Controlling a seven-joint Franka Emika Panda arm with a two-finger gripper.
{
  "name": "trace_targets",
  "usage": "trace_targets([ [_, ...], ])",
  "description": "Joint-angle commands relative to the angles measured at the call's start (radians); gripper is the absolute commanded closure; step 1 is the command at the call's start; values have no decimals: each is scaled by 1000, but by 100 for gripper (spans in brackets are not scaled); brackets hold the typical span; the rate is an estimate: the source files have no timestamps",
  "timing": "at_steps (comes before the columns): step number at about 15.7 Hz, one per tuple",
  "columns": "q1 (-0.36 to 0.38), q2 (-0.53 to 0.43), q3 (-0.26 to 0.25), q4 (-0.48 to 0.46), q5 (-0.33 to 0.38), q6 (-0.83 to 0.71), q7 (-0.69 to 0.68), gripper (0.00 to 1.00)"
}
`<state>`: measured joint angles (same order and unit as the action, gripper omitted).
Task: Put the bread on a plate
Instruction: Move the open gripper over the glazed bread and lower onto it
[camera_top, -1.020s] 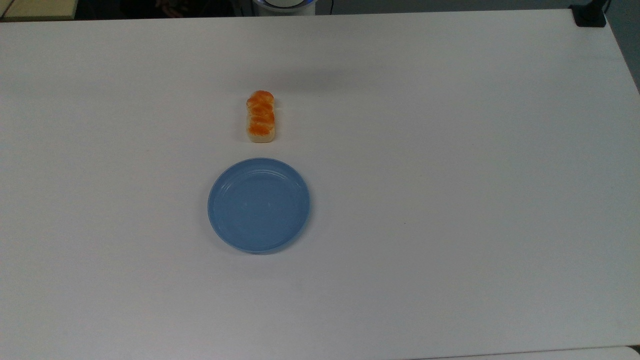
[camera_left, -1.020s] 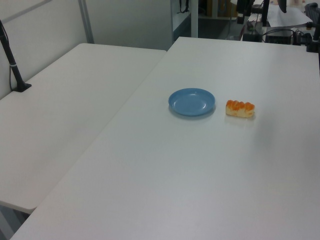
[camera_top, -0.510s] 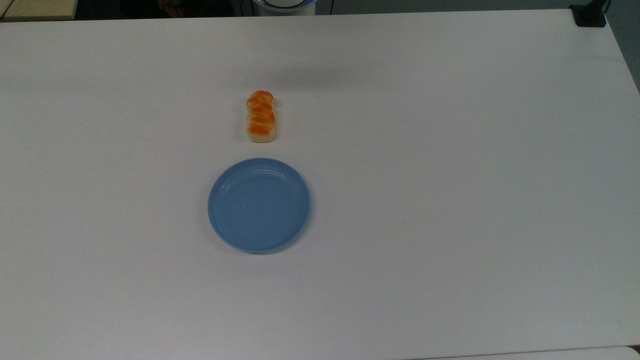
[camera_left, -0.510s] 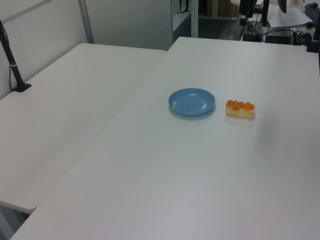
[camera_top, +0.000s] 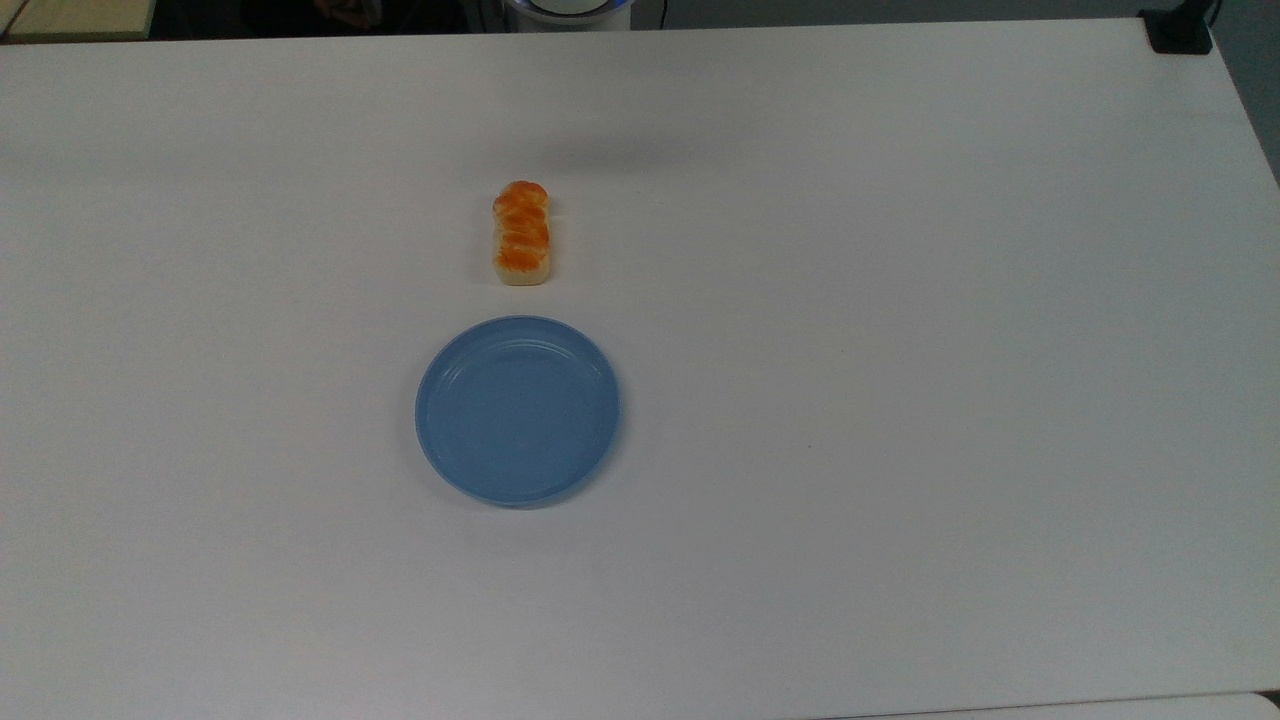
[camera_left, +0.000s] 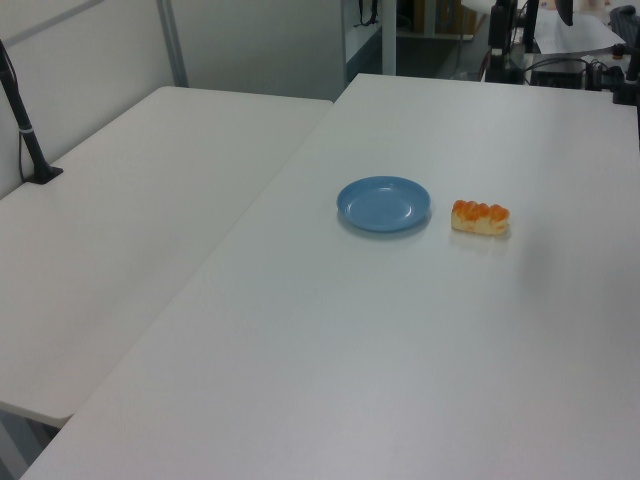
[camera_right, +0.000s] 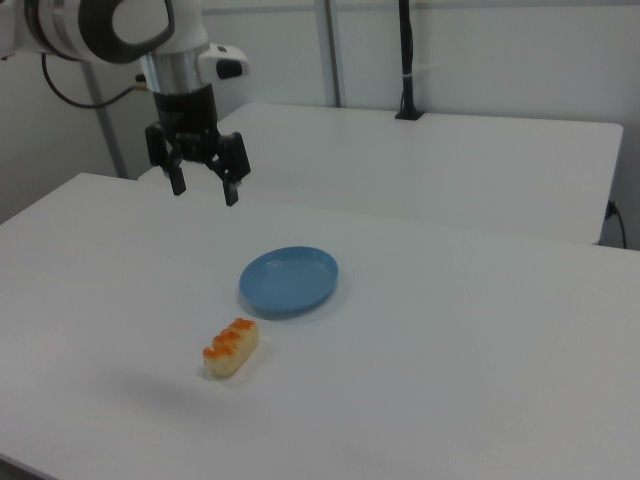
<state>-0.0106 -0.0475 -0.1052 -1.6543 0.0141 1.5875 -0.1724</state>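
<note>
Bread (camera_top: 522, 235) glossy orange-topped, cream-sided, beside blue plate (camera_top: 517, 409)

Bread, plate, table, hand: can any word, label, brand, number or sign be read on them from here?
None: no text is readable anywhere.
The bread: glossy orange top, no label.
The plate: plain light blue, unmarked.
The table: plain white, no marking.
The hand: open, black, no legible marking.

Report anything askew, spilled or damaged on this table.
Nothing stands out. The bread lies whole on the table, apart from the empty plate; the gripper hangs open above the table.
</note>
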Motion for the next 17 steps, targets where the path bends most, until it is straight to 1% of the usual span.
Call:
trace_targets([
  [1,6,-61,4,-154,14,90,-27,0],
  [6,-5,-81,44,-329,7,251,-27,0],
  [11,-3,-68,56,-473,3,425,-25,7],
  [12,-3,-48,56,-501,3,472,-22,9],
  [14,-3,-19,56,-524,-2,535,-21,10],
  [17,-6,8,56,-559,-32,597,-21,11],
])
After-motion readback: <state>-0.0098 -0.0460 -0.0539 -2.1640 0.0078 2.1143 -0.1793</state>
